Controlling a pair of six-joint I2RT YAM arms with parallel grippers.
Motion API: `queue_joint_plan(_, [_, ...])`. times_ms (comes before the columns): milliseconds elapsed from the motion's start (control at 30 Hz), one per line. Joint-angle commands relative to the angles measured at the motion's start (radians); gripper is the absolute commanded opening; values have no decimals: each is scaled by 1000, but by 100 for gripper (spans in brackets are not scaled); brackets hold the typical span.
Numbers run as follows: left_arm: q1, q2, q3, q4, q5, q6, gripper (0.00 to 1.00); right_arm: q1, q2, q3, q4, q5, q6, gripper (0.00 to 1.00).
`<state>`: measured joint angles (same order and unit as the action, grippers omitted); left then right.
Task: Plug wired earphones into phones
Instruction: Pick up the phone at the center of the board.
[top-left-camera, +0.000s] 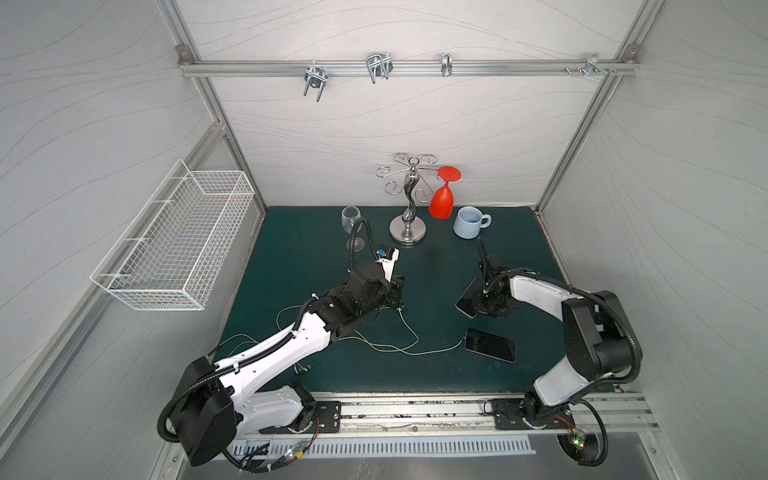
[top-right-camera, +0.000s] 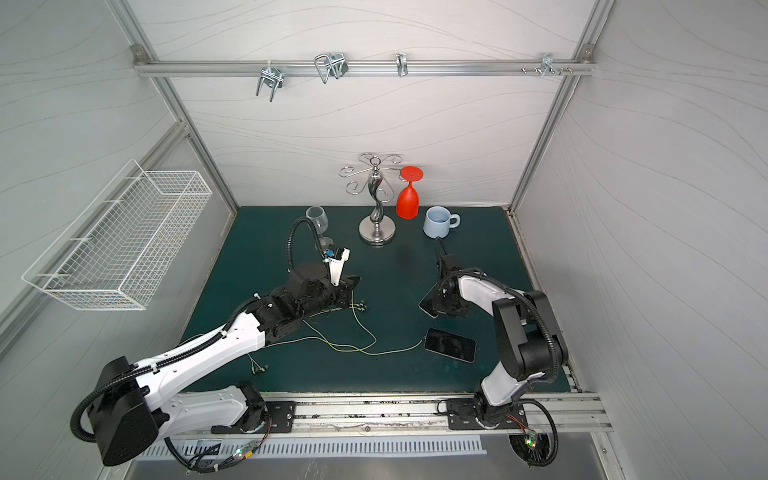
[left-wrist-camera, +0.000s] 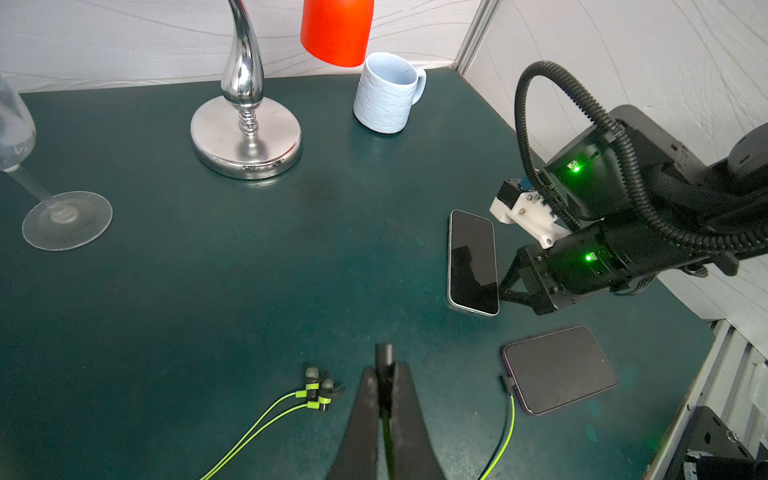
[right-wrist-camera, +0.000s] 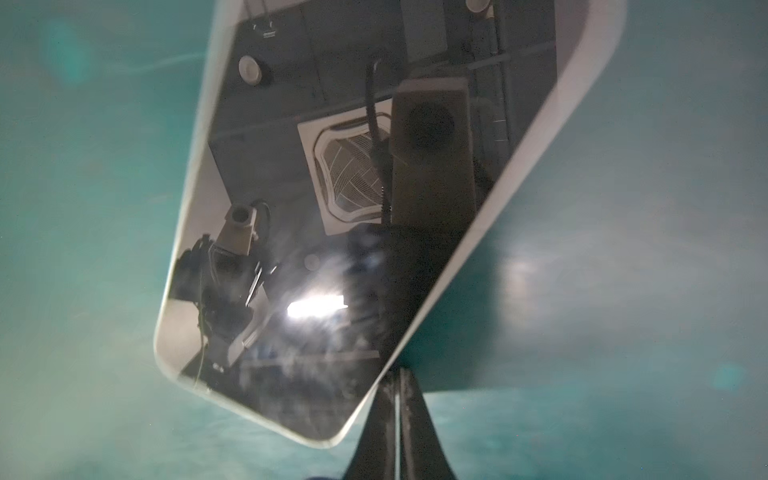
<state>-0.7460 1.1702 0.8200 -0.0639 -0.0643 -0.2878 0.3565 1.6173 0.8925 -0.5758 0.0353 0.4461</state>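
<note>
While the left pincer (left-wrist-camera: 385, 370) clamps the earphone plug (left-wrist-camera: 384, 353), the closed right pincer (right-wrist-camera: 398, 376) half-hides one phone (top-left-camera: 466, 298) from above.

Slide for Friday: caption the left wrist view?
Left gripper shut on an earphone plug; right gripper rests shut and empty at the far phone's edge; near phone already has its cable plugged in.
</note>
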Motion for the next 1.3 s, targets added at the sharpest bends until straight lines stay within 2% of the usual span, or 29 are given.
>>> queue_joint_plan(0, [-1,-14,-11,16,-13,-16,0,57,57,46,29,-14,17,10])
queue_joint_plan(267, [0,-24,-18,8,-38,-17,0,93,205,194,55,29,-96,17])
queue_joint_plan(433, [1,-19,-12,6,-46,-8,0,84,223,227,64,89,-207,19])
queue_joint_plan(533, [1,-17,-12,7,-51,-5,0,34,207,230,73,-2,-250,22])
queue_joint_plan(633, [3,-10,-4,-1,-51,2,0,-16,169,258,56,-86,-326,30])
queue_joint_plan(733, [3,-6,1,-7,-48,10,0,-66,114,265,75,-188,-467,40])
queue_joint_plan(833, [4,-3,1,-6,-44,10,0,-124,76,266,64,-433,-699,57])
queue_joint_plan(900, [4,3,2,-7,-40,12,0,-148,57,261,24,-530,-859,65])
queue_joint_plan(1000, [4,13,13,-11,-32,20,0,-154,46,252,-22,-512,-1062,77])
queue_joint_plan(1100, [5,17,28,-17,-26,39,0,-182,73,266,-17,-433,-1135,82])
queue_joint_plan(1267, [7,25,49,-36,-26,71,0,-254,154,341,-67,-411,-1207,86])
